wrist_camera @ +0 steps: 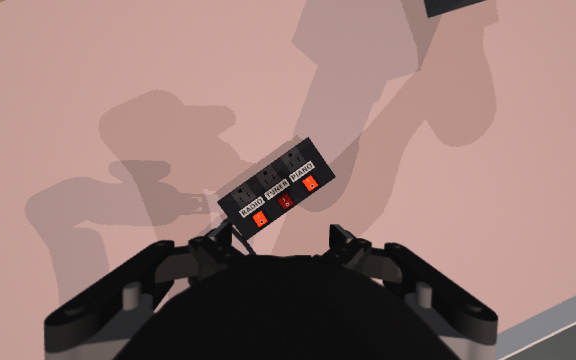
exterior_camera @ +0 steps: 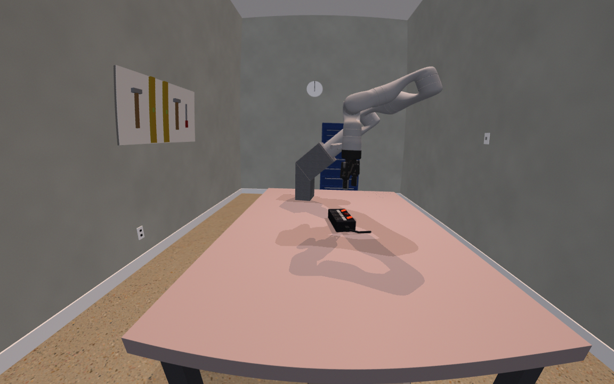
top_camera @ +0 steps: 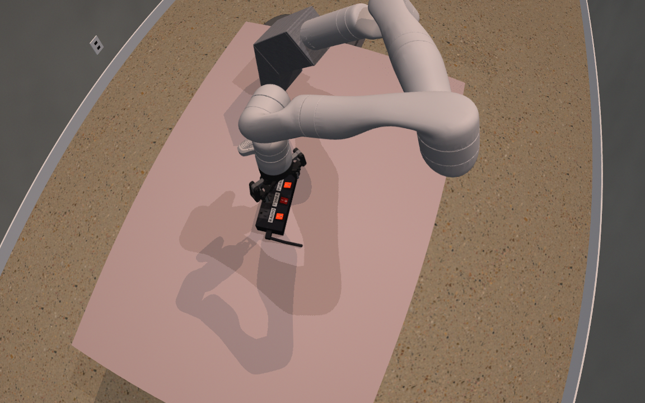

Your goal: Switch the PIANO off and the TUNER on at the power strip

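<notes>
The black power strip [top_camera: 267,216] [exterior_camera: 340,221] [wrist_camera: 248,192] lies flat and face up on the pink table [top_camera: 365,250] [exterior_camera: 347,310] [wrist_camera: 468,200]. It has three sockets labelled RADIO, TUNER and PIANO. The RADIO switch [wrist_camera: 260,219] [top_camera: 279,215] and the PIANO switch [wrist_camera: 310,183] [top_camera: 288,184] glow bright orange. The TUNER switch [wrist_camera: 285,202] [top_camera: 284,200] is dark red. My gripper [top_camera: 277,175] [exterior_camera: 350,182] [wrist_camera: 281,234] is open and empty. It hangs well above the strip, over its PIANO end, touching nothing.
The strip's short black cord [top_camera: 284,243] [exterior_camera: 361,232] sticks out at the RADIO end. The arm's dark grey base block [top_camera: 284,50] [exterior_camera: 308,174] stands at the far end of the table. The table's edge [wrist_camera: 543,325] shows at the lower right of the wrist view.
</notes>
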Robot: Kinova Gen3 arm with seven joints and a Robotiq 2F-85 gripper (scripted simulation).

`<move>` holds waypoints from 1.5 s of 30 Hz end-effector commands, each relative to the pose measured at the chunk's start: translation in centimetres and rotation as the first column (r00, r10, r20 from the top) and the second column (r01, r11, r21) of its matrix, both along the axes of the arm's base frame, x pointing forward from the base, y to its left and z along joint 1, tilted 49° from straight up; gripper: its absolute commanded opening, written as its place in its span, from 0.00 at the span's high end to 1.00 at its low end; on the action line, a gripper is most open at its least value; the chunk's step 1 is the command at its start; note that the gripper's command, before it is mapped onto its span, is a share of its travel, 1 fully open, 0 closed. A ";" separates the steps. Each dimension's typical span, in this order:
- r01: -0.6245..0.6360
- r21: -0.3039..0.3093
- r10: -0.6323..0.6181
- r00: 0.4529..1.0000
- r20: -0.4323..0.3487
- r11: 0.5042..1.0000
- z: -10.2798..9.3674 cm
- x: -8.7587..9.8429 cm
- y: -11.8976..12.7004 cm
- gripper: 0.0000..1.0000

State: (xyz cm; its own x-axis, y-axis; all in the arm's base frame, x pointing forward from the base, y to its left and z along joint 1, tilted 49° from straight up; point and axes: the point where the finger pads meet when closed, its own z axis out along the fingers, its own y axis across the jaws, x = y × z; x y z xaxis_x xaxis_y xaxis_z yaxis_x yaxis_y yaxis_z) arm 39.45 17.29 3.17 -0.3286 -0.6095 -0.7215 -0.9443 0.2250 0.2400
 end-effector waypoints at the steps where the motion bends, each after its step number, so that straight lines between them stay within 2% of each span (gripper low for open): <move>1: 0.043 -0.002 -0.043 0.997 -0.065 0.999 -0.6 -0.3 0.3 0.00; 3: 0.043 -0.002 -0.043 0.997 -0.065 0.999 -0.6 -0.3 0.3 0.00; 8: 0.170 -0.017 -0.169 0.962 -0.212 0.985 -1.4 -0.3 0.9 0.00; 18: 0.382 -0.092 -0.380 0.804 -0.458 0.920 -2.8 -0.5 1.8 0.00; 20: 0.382 -0.092 -0.380 0.804 -0.458 0.920 -2.8 -0.5 1.8 0.00; 27: 0.469 -0.149 -0.466 0.687 -0.558 0.870 -3.5 -0.7 2.2 0.00; 32: 0.501 -0.176 -0.498 0.632 -0.594 0.847 -3.8 -0.7 2.4 0.00; 35: 0.511 -0.185 -0.507 0.614 -0.605 0.839 -3.9 -0.7 2.5 0.00; 44: 0.517 -0.191 -0.513 0.603 -0.611 0.835 -4.0 -0.7 2.5 0.00; 45: 0.517 -0.191 -0.513 0.603 -0.611 0.835 -4.0 -0.7 2.5 1.00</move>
